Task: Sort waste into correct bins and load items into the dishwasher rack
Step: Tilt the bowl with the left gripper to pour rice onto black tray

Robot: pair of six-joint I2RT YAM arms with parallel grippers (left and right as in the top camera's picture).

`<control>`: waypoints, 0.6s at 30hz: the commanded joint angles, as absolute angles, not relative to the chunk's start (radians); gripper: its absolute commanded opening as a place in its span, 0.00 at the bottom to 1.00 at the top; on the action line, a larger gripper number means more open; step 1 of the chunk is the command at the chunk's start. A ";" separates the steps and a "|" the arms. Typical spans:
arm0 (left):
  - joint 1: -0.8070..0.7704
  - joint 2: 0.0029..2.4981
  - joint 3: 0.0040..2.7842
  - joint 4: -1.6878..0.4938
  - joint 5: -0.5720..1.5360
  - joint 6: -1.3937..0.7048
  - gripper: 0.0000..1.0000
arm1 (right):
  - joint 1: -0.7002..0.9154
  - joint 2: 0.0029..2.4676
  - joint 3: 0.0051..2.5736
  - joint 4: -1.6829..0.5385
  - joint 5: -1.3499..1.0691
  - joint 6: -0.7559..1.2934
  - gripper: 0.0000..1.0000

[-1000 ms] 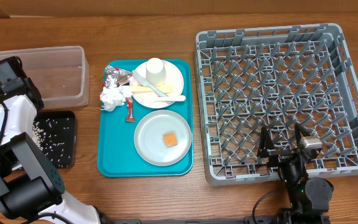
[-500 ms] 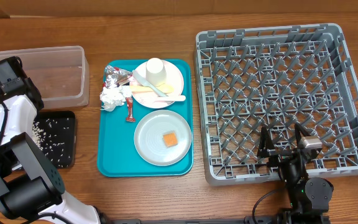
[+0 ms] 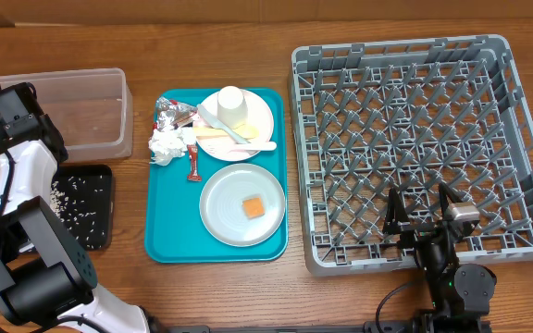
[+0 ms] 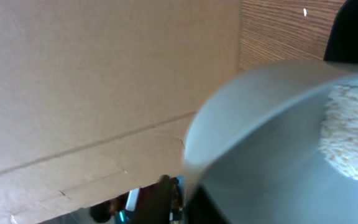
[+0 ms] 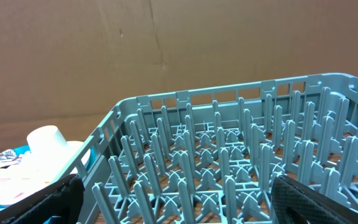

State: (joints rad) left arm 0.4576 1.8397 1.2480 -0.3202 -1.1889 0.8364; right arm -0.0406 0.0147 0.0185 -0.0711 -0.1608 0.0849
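My right claw (image 3: 421, 215) hung at 5 o'clock, above the near part of the big square grey plastic crate with upright pegs (image 3: 415, 139). Its two fingers stood wide apart and held nothing.

My left arm (image 3: 15, 120) was at 9 o'clock, beside the clear plastic tub (image 3: 109, 83). The left wrist camera saw a small white bowl (image 4: 272, 162), tipped, very close, with a lump of white rice (image 4: 347, 134) inside. My left claw's fingers were shut.

At 8 o'clock, loose rice grains (image 3: 74, 199) lay in the shallow black tray (image 3: 105, 213).

The teal serving tray (image 3: 169, 240) lay in the middle. On it, toward 6 o'clock, a round grey plate (image 3: 220, 217) held a small orange cube (image 3: 252, 206). Toward 12 o'clock, a pale pinkish plate (image 3: 262, 116) held a small white cup (image 3: 231, 100) and slim plastic utensils (image 3: 234, 137). At its 9 o'clock edge were a crumpled white napkin (image 3: 165, 145), crumpled silver foil (image 3: 172, 113) and a small red packet (image 3: 193, 165).
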 commanded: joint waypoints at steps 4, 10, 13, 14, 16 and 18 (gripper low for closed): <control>0.450 1.850 1.250 -0.316 -1.208 0.831 0.04 | -0.046 0.003 0.008 -0.066 -0.167 0.081 1.00; 0.450 1.850 1.250 -0.317 -1.216 0.832 0.04 | -0.046 0.003 0.008 -0.066 -0.167 0.081 1.00; 0.450 1.850 1.250 -0.317 -1.216 0.831 0.08 | -0.046 0.003 0.008 -0.066 -0.167 0.081 1.00; 0.450 1.850 1.250 -0.317 -1.216 0.831 0.14 | -0.046 0.003 0.008 -0.066 -0.167 0.081 1.00; 0.450 1.850 1.250 -0.317 -1.215 0.831 0.04 | -0.046 0.003 0.008 -0.066 -0.167 0.081 1.00; 0.450 1.850 1.250 -0.317 -1.214 0.831 0.04 | -0.046 0.003 0.008 -0.066 -0.167 0.081 1.00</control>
